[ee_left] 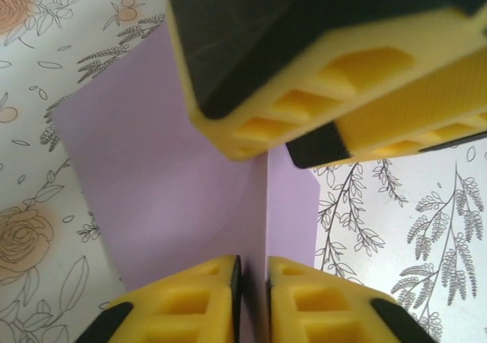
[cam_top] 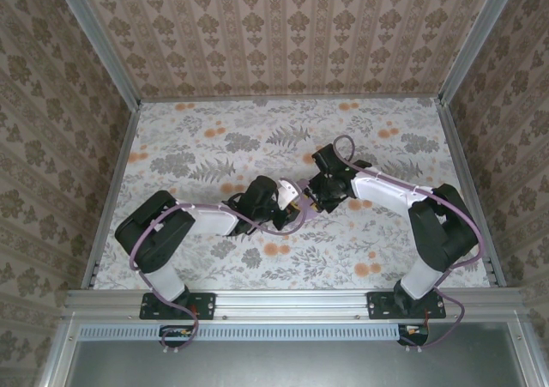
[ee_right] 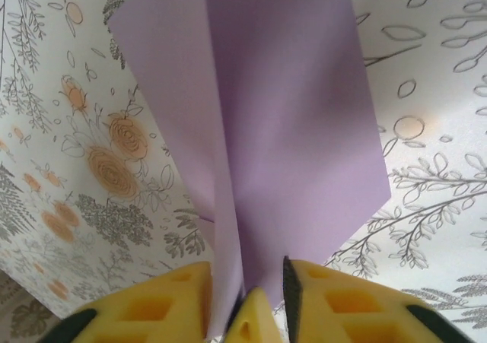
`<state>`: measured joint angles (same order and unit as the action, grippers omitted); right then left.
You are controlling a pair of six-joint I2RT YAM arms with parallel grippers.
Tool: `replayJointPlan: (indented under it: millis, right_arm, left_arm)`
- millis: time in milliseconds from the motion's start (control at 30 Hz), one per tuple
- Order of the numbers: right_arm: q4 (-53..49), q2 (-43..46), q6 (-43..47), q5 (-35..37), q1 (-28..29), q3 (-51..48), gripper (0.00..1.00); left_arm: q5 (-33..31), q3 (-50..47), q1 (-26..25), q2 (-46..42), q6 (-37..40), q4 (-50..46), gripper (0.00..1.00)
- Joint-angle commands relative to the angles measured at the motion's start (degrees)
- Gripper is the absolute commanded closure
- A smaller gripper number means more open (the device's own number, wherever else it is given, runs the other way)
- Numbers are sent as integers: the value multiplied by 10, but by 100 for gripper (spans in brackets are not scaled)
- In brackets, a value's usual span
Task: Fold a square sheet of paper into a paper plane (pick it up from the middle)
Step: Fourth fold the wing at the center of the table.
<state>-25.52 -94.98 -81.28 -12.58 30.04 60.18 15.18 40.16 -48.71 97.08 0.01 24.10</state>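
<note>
The paper [ee_right: 289,130], folded along its centre, is held just above the worktop [cam_top: 386,241]. Its crease is pinched by the left jaws, while the right jaws are parted loosely around it. With only one thin grip, the fold could be twisted, creased crookedly or dropped.

The left gripper [ee_left: 253,286] enters from the bottom edge, its yellow fingers [ee_left: 190,305] pressed almost together on an upright crease of the lavender sheet of paper [ee_left: 167,168]. The sheet's flaps spread over the floral tabletop [ee_left: 411,229]. Above, the right gripper [ee_left: 278,139] meets the crease's far end with its yellow, black-tipped fingers.
</note>
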Motion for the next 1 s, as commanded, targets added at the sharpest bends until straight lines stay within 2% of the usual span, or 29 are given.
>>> replayJointPlan:
  millis: [0, 100, 233, 367, 533, 767, 967]
  right_arm:
    - [-4, 23, 10, -8, -14, -8, 50]
    - [2, 43, 47, -12, -32, -18, 34]
    - [54, 77, 129, -22, -50, -47, 27]
    - [124, 106, 201, -42, -54, -88, 28]
    - [182, 119, 244, -86, -55, -129, 31]
    - [226, 122, 258, -108, -55, -182, 40]
    - [263, 111, 262, -106, -58, -211, 44]
  left_arm:
    - [-9, -1, 4, 0, -10, 18, 86]
    - [-3, -4, 11, 0, -40, 19, 90]
    - [20, -6, 25, -1, -99, 16, 95]
    - [63, 6, 36, 0, -154, -3, 97]
    - [99, 45, 35, 5, -200, -74, 98]
    - [129, 87, 36, 22, -271, -138, 99]
    - [157, 107, 36, 52, -330, -143, 98]
